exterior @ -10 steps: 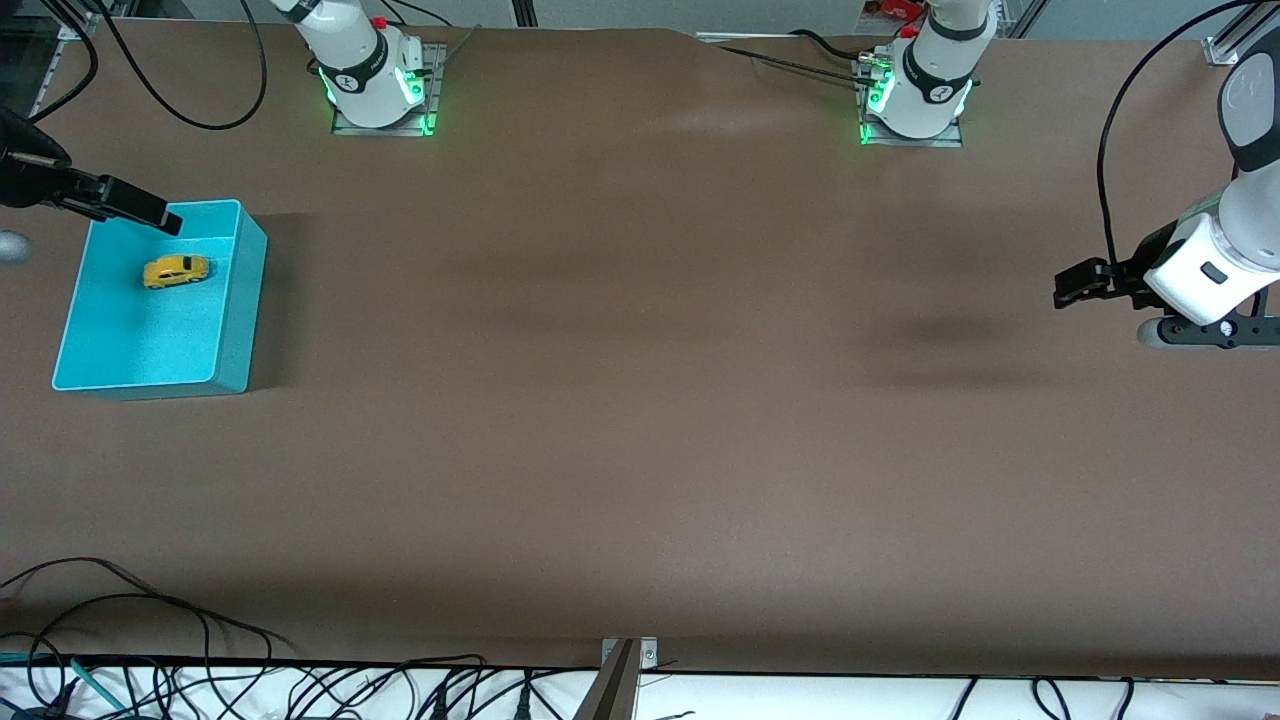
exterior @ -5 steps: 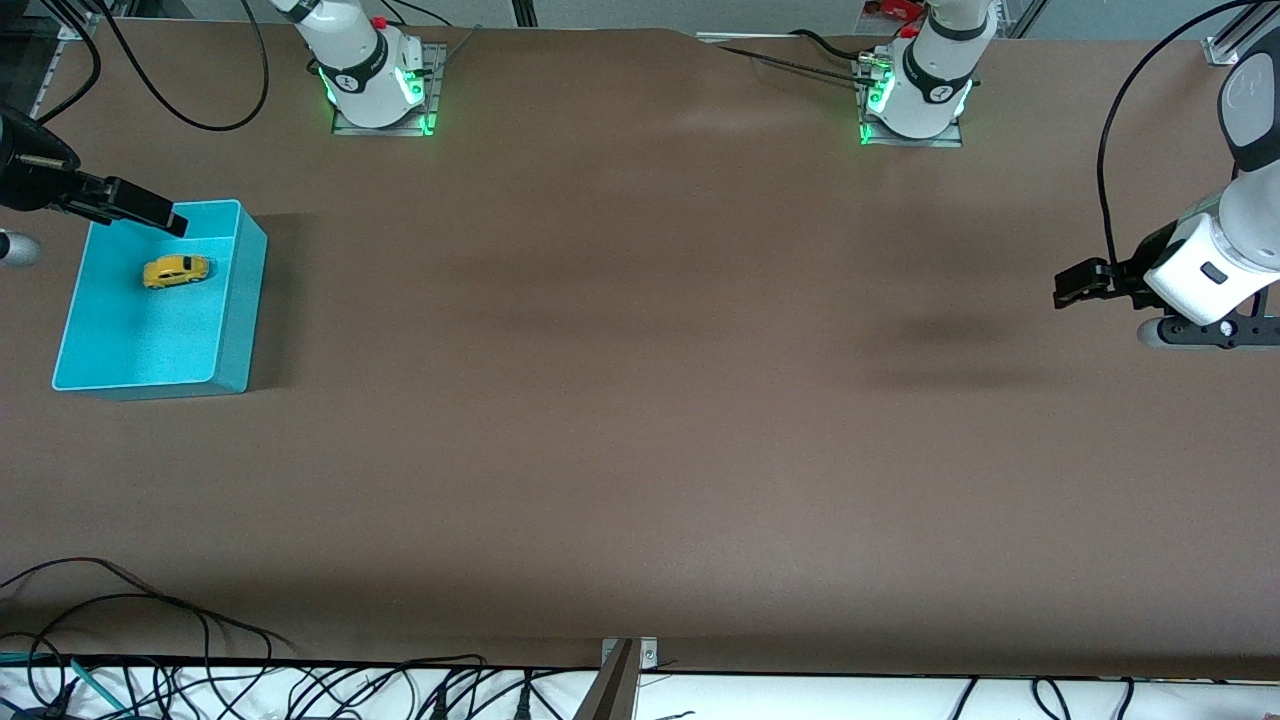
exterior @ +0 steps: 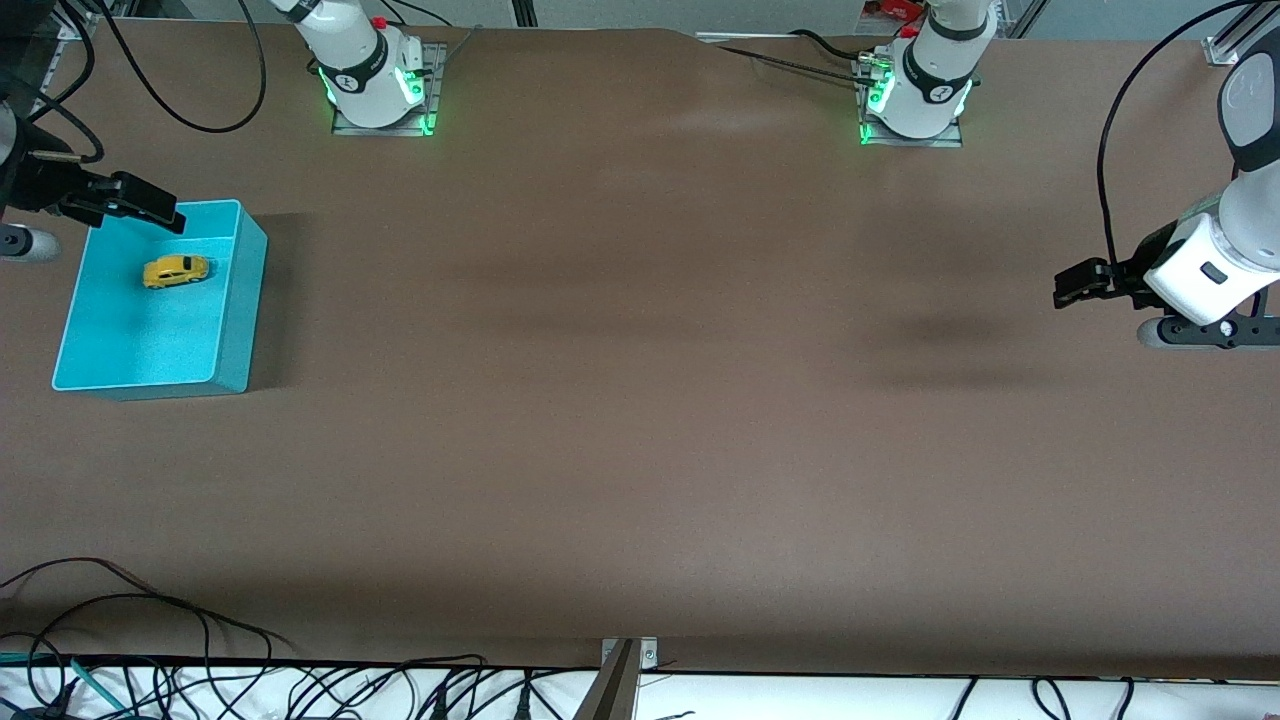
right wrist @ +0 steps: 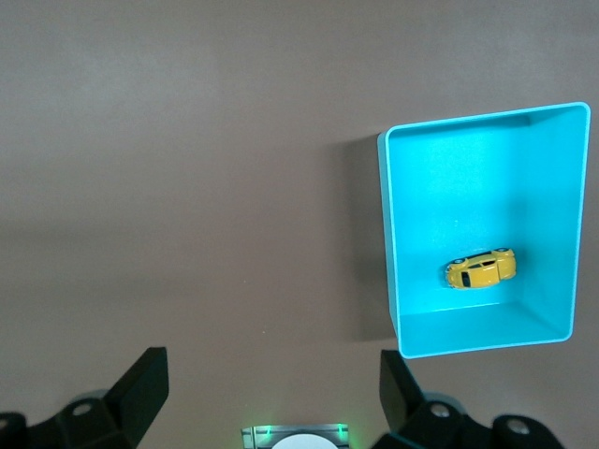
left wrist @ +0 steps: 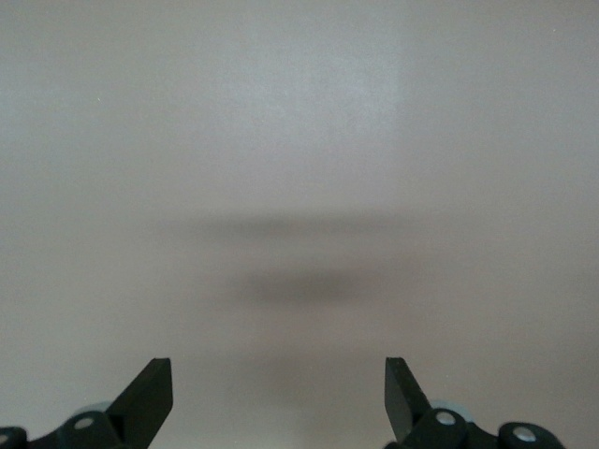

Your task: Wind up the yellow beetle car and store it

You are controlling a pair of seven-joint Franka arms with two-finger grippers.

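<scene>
A brown table [exterior: 640, 400] carries one teal bin [exterior: 240, 300] at the right arm's end.

The front view looks down from high across the tabletop [exterior: 640, 400], facing both arm bases along its top edge and taking in the whole surface. The left wrist view looks straight down past the left gripper [left wrist: 279, 398] at bare tabletop well below it. The right wrist view looks down from high up past the right gripper [right wrist: 274, 393], the teal bin [right wrist: 388, 234] well beneath it. That bin [exterior: 240, 300] also shows in the front view.
</scene>
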